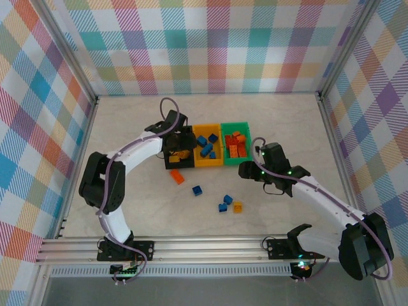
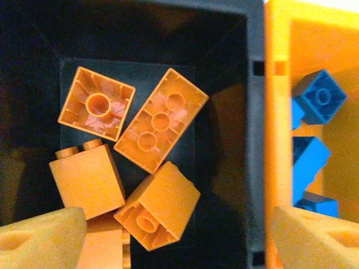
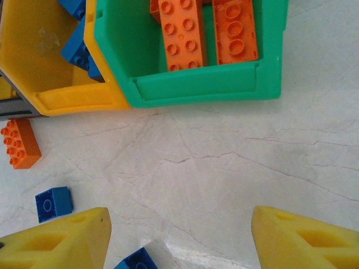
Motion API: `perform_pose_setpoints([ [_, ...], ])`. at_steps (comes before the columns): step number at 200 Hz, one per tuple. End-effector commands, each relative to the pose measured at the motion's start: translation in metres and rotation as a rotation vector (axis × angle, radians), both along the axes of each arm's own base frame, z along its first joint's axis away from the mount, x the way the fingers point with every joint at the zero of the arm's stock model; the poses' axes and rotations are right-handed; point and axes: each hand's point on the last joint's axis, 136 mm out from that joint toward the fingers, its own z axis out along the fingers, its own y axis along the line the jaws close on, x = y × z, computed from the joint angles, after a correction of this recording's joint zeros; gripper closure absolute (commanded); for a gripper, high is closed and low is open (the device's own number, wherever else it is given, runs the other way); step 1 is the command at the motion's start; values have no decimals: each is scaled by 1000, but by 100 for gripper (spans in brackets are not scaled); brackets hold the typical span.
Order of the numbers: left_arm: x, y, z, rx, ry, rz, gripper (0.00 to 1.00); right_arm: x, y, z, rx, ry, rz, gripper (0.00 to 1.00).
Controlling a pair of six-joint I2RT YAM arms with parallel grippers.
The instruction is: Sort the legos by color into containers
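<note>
While foam-padded left claw [image 2: 179, 235] gapes over black bin [image 2: 256, 117], right claw [image 3: 179, 241] gapes above marbled table [image 3: 252, 168].

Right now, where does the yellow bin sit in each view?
Top external: yellow bin at centre, between black bin and green bin.
Left wrist: yellow bin along the right, beside the black bin.
Right wrist: yellow bin top left, against the green bin.
Shared landmark: blue legos inside it.
</note>
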Motion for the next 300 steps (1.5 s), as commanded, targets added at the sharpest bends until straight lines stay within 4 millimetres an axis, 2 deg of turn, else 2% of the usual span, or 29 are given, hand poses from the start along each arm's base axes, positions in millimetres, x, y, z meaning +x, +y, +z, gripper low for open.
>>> perform_pose_setpoints([
  [1, -15, -18, 53, -85, -97, -53, 7, -15, 14, -8, -9, 42, 79, 33],
  [18, -36, -28, 67, -113, -122, -98, 0, -30, 28, -19, -38, 77, 154, 36],
  [28, -50, -32, 72, -125, -128, -126, 0, -40, 36, -25, -59, 99, 202, 37],
  [44, -73, -34, 72, -137, -125, -156, 0, -56, 54, -33, -76, 121, 300, 38],
  [55, -89, -29, 64, -129, -111, -153, 0, -66, 72, -34, -71, 116, 377, 38],
  [78, -117, 0, 53, -121, -109, -77, 0, -72, 106, -30, -72, 87, 473, 34],
  [100, -143, 34, 39, -81, -108, -1, 0, -66, 137, -26, -97, 53, 520, 31],
  [120, -166, 66, 20, -40, -78, 64, 0, -57, 158, -35, -121, 53, 527, 31],
  [149, -191, 98, -4, -32, -38, 156, 0, -46, 184, -51, -159, 65, 535, 31],
  [174, -201, 108, -16, -63, -25, 206, 0, -38, 198, -61, -204, 62, 533, 31],
  [203, -201, 109, -19, -70, -9, 213, 0, -29, 198, -80, -305, 89, 513, 33],
  [242, -198, 109, -14, -73, -25, 210, 0, -36, 194, -93, -352, 116, 522, 41],
  [252, -196, 108, -11, -75, -34, 205, 0, -40, 193, -95, -358, 120, 531, 46],
  [273, -194, 107, -7, -76, -44, 198, 0, -43, 193, -95, -350, 115, 536, 56],
  [283, -193, 107, -5, -79, -48, 198, 0, -42, 194, -90, -332, 96, 533, 63],
  [300, -192, 105, -4, -83, -48, 194, 0, -38, 194, -78, -318, 58, 520, 68],
])
